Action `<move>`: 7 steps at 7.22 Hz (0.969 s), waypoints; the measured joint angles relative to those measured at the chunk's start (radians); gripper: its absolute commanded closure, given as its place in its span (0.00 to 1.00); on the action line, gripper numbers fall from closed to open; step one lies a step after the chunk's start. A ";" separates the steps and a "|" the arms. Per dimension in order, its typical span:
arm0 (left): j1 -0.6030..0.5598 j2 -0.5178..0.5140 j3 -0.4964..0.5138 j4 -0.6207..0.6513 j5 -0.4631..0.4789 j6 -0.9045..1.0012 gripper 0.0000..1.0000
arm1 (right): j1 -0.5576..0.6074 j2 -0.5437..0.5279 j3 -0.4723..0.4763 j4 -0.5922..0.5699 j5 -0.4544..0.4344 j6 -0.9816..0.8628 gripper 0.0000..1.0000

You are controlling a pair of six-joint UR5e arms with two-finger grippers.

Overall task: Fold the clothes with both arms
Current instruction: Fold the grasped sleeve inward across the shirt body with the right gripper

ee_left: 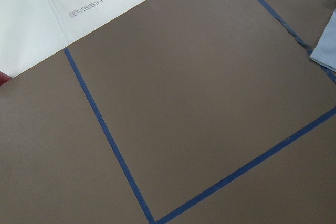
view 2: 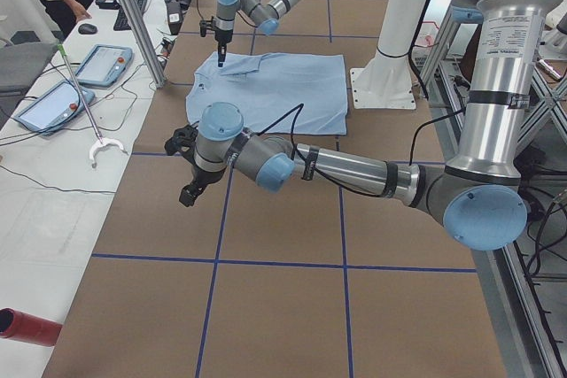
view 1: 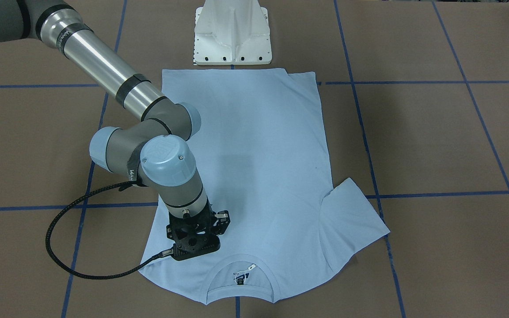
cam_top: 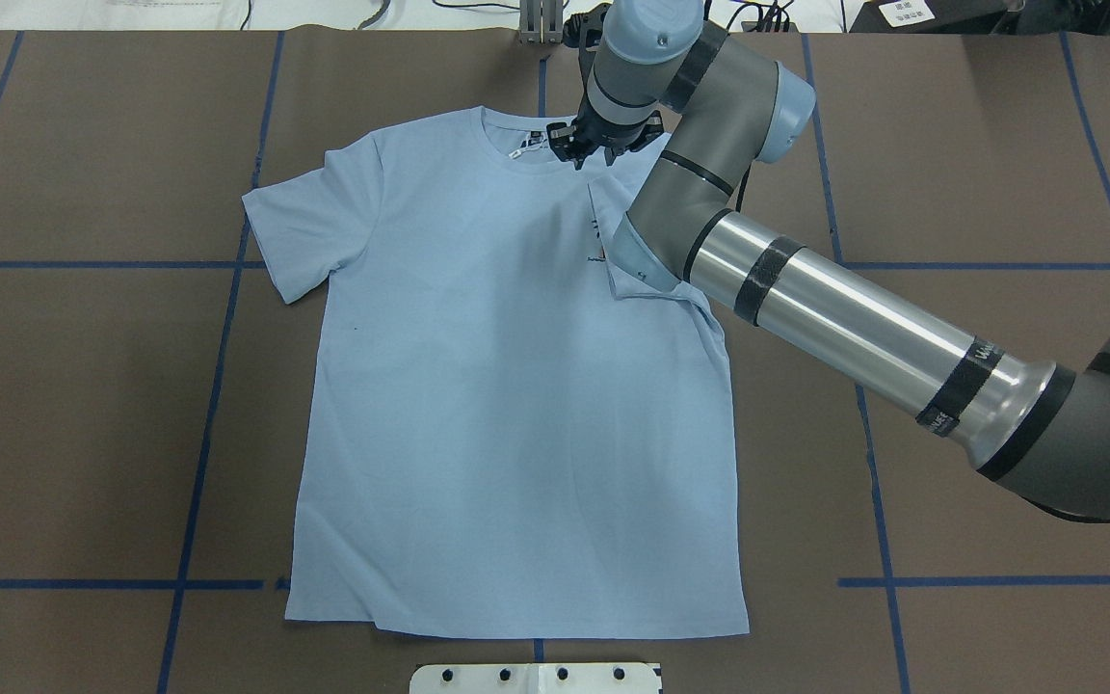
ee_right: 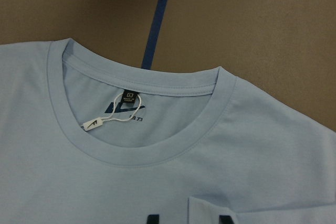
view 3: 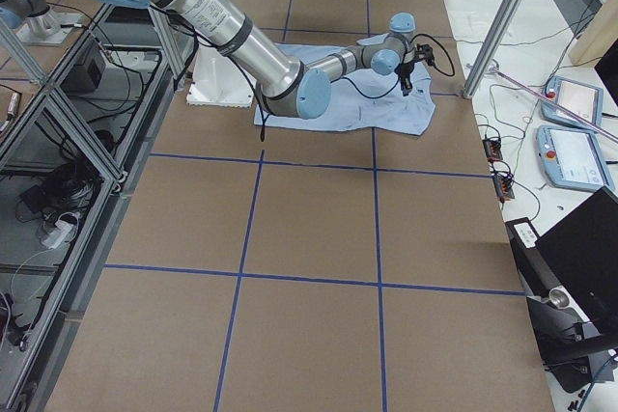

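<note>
Right gripper [cam_top: 586, 152]: low over the T-shirt [cam_top: 507, 405] at its far right shoulder, just beside the collar [ee_right: 142, 150]. Its fingers are slightly open and still opening.
Right sleeve [ee_right: 273, 216]: already folded inward onto the chest.
Left sleeve [cam_top: 309, 226]: spread flat.
Left gripper [view 2: 190, 185]: well apart, over bare table [cam_top: 998, 193]. We cannot tell whether it is open or closed.
Shirt: front up, hem near the robot, collar far.
Handling note: we judge the sleeve folds half done. Rise straight up so the flap is not dragged, then pinch the left sleeve at its cuff and lay it across to match.
</note>
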 measured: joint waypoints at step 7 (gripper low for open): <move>0.521 -0.232 0.143 -0.263 0.394 -0.996 0.03 | 0.022 -0.288 0.727 -0.537 0.138 0.036 0.00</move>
